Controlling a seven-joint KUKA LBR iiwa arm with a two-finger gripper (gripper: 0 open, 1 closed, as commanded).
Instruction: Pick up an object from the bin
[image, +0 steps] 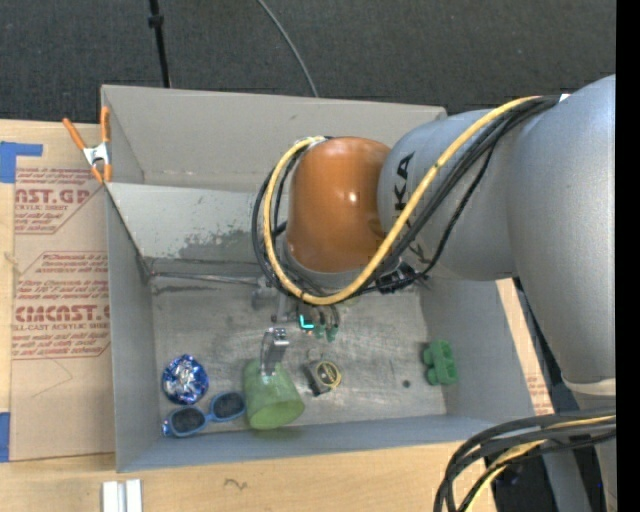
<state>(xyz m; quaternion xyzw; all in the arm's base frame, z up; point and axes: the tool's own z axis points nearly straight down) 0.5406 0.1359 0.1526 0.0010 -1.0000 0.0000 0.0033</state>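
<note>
The arm is hanging over the grey bin from the right, its orange cover sitting above the middle of the floor. Below it the claw is pointing down; whether it is wide or narrow I cannot tell. The pale green cup is lying nearest, just toward the near wall from the claw, its long axis running roughly claw-to-wall and its narrow end seemingly touching the claw. Blue sunglasses and a blue ball are lying left of the cup, a green block well to the right, and a small ring just beside the cup.
</note>
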